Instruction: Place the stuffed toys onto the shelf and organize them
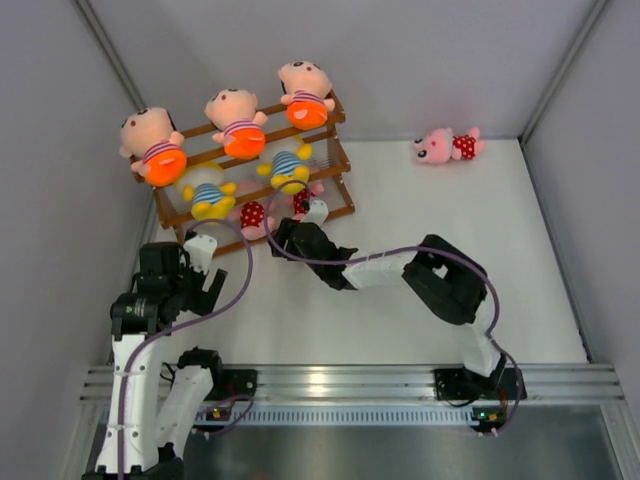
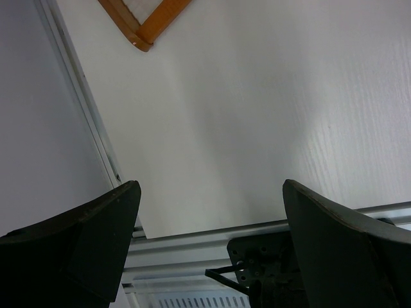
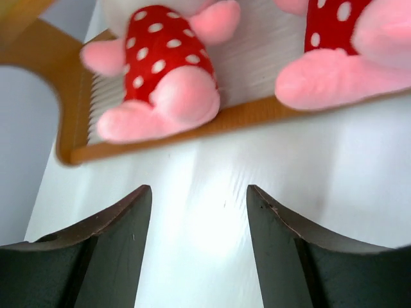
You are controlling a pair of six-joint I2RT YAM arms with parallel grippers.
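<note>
White tabletop (image 1: 300,320) runs under the right pincer (image 3: 199,192), spread and empty, with two pink dolls (image 3: 160,77) seated on the shelf (image 3: 192,125) just ahead, heads cut off; the left pincer (image 2: 212,189) is spread too. A loose doll (image 1: 447,147) lies well off to the right pincer's right, likely light and squashy, best pinched round its belly.

Upper left, the brown wooden shelf (image 1: 346,185) carries peach dolls (image 1: 235,120) in orange shorts and yellow dolls (image 1: 285,168) in blue stripes. The pink dolls (image 3: 160,70) wear red, white-dotted dresses. The tabletop (image 1: 400,330) is white.
</note>
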